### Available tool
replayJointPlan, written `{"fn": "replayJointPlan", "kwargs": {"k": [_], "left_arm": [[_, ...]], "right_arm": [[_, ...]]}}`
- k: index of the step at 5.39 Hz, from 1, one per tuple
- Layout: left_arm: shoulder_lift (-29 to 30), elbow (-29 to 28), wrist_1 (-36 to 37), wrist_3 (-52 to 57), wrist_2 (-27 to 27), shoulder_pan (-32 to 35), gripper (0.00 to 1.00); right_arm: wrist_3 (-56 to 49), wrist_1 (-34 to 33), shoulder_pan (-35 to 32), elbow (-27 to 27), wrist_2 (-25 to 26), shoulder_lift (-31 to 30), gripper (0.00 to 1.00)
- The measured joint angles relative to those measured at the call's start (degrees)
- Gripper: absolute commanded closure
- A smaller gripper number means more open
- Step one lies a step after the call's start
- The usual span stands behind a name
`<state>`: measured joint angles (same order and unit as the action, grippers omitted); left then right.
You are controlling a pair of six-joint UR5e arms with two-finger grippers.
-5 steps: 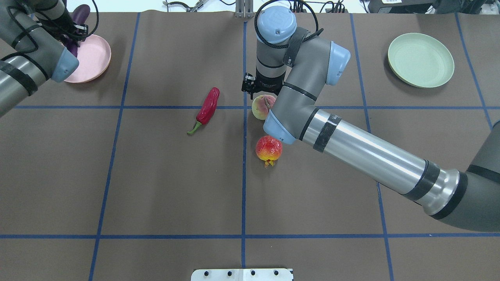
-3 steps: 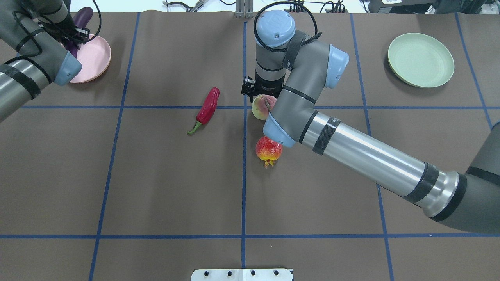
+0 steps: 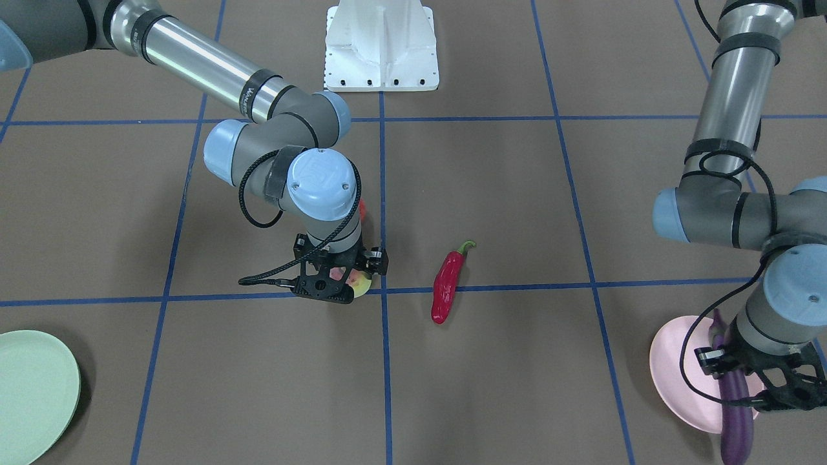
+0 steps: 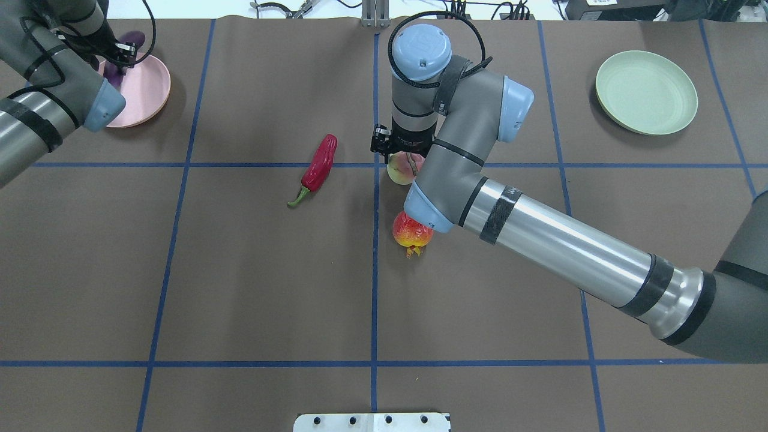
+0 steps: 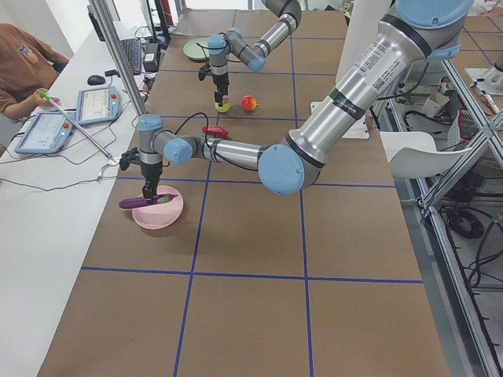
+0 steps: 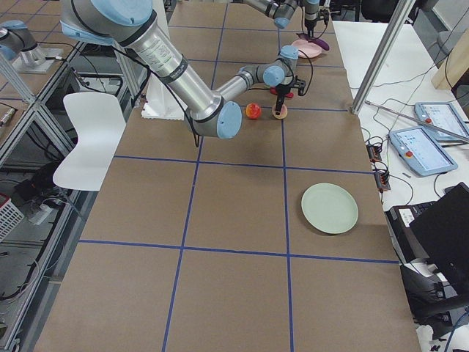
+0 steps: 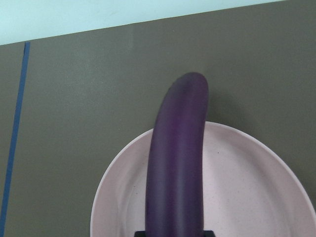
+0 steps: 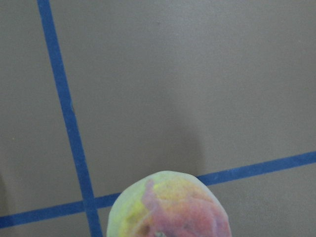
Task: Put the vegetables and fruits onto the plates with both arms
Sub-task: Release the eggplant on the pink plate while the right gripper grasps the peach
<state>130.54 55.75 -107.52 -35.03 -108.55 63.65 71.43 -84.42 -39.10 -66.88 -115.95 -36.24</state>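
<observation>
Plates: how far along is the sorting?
Done: nothing fully released yet; the green plate is bare. In hand: the left tool is just releasing the eggplant onto the pink plate, and the right tool straddles the peach on the table; whether it has closed is unclear. Left: the chili and the red fruit lie loose on the table.

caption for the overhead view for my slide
Left tool releases the eggplant onto the pink plate; right tool at the peach.
</observation>
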Motion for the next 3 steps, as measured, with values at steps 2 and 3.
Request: {"fn": "replayJointPlan", "kwargs": {"k": [2, 3], "left_arm": [[-0.19, 0.32, -0.13, 0.13, 0.10, 0.06, 0.00], [-0.32, 0.55, -0.14, 0.14, 0.10, 0.07, 0.00]], "right_arm": [[-0.09, 1.12, 0.15, 0.00, 0.21, -0.22, 0.03], [-0.11, 1.31, 0.14, 0.00, 0.89, -0.28, 0.04]]}}
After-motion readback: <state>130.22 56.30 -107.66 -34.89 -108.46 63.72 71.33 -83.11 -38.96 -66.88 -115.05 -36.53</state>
